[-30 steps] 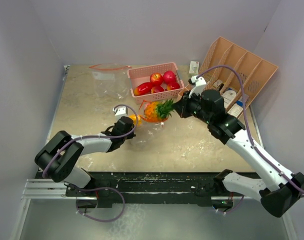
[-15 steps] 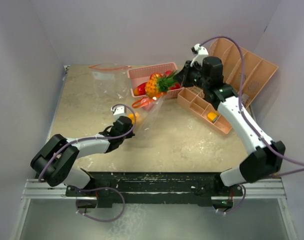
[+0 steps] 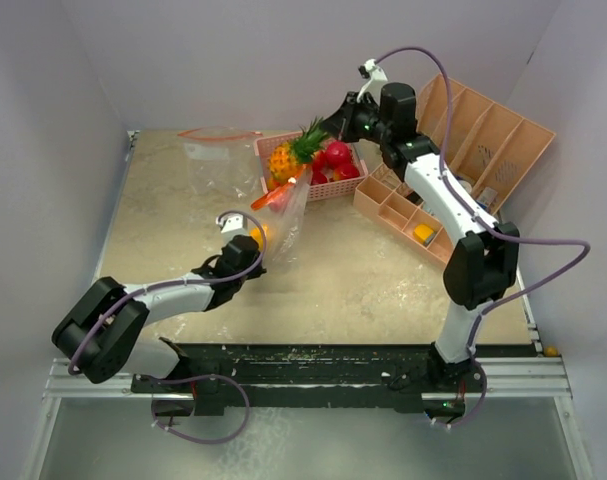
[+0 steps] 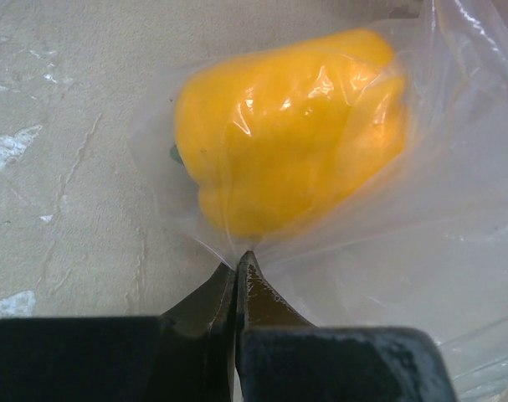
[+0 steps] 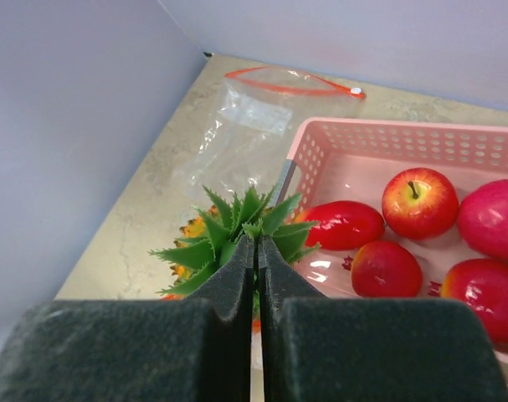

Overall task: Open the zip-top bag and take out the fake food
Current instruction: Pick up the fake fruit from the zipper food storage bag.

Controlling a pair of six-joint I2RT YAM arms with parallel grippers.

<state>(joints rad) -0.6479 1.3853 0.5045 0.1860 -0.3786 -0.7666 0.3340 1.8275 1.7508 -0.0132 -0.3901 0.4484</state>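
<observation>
Top camera overlooks the whole bench; wrist cameras sit close behind the left end effector and right end effector, on spots it also covers.

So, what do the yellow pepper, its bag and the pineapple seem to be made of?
Yellow pepper: probably hard plastic, smooth and glossy, with sharp highlights showing through the film.
Bag: thin clear plastic film, wrinkled, shiny, see-through.
Pineapple: likely moulded plastic; stiff, pointed green leaves with a slight sheen, body orange-yellow and bumpy.
</observation>
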